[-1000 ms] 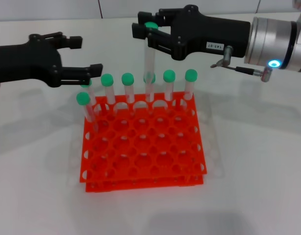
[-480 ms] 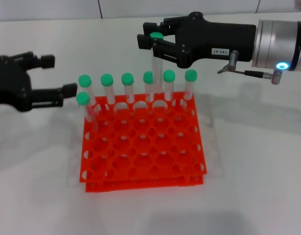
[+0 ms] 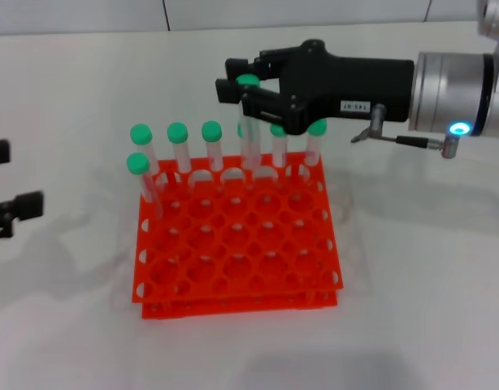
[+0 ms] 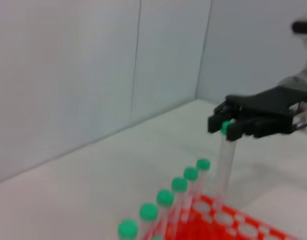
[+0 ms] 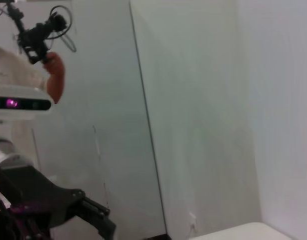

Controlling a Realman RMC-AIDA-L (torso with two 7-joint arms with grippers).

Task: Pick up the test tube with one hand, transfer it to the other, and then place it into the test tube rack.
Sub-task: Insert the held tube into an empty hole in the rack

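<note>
My right gripper (image 3: 248,88), black with a small white label, is shut on the green cap end of a clear test tube (image 3: 249,122). The tube hangs upright over the back rows of the orange test tube rack (image 3: 233,244). Its lower end reaches the rack's top tier. The left wrist view shows the same grip (image 4: 227,127), with the test tube (image 4: 224,165) coming down onto the rack (image 4: 233,222). My left gripper (image 3: 20,180) is at the far left edge over the table, open and holding nothing.
Several green-capped tubes (image 3: 177,132) stand in the rack's back row, and one (image 3: 137,163) stands a row nearer on the left. The rack's front rows hold nothing. White tabletop (image 3: 420,268) surrounds the rack, with a pale wall behind it.
My left gripper has pulled away leftward to the edge of view. The right gripper has come down and slightly left, lowering the tube toward the rack.
</note>
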